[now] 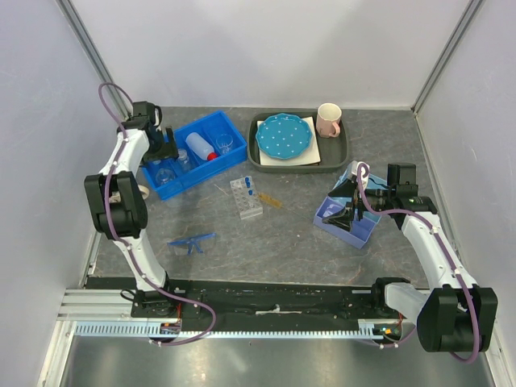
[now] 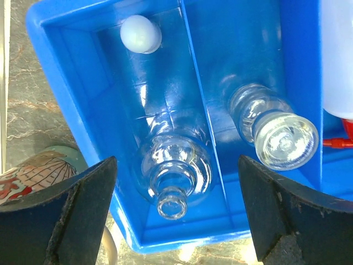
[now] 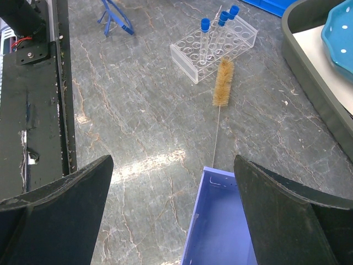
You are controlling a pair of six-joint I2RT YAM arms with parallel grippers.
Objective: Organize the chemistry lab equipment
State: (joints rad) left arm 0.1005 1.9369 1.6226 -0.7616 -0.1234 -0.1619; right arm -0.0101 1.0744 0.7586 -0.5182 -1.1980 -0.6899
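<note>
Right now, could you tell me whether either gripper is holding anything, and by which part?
Nothing is held: the left gripper hangs open over the blue bin, the right gripper open too.

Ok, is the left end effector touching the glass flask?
Apart. In the left wrist view the left end effector is open, with blue bin showing between its fingers and the glass flask.

White squeeze bottle point(image 1: 198, 146) with red nozzle lies in blue bin point(image 2: 55, 66). Clear flask point(image 2: 174, 176) and stoppered glass bottle point(image 2: 278, 138) stand in adjacent bin compartments, necks up. White test-tube rack point(image 3: 215, 47) holds a few blue-capped tubes point(image 3: 205, 25) upright mid-surface point(image 1: 282, 242). Blue safety glasses point(image 1: 192, 242) lie apart, nearer the arm bases.
</note>
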